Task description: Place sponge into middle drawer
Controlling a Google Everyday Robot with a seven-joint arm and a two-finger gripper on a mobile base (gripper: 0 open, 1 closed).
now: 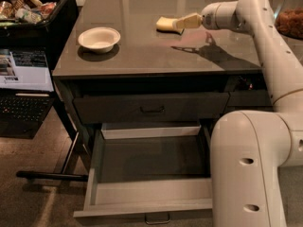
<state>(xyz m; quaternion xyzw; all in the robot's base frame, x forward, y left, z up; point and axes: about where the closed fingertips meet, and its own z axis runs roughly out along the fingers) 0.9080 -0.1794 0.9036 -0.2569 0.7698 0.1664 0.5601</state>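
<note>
The pale yellow sponge (165, 23) lies on the grey counter top (142, 56), toward the back and right of the middle. My gripper (182, 22) reaches in from the right above the counter, and its tip is at the sponge's right edge. The middle drawer (147, 205) is pulled wide open below the counter. Its light grey inside holds nothing, and a small metal handle (157, 218) sits on its front.
A white bowl (99, 38) stands on the counter's left part. The top drawer (151, 109) with a dark handle is shut. A black bin of snacks (33, 8) and a laptop (23, 74) are at the left. My arm's white body (248, 174) stands beside the open drawer's right side.
</note>
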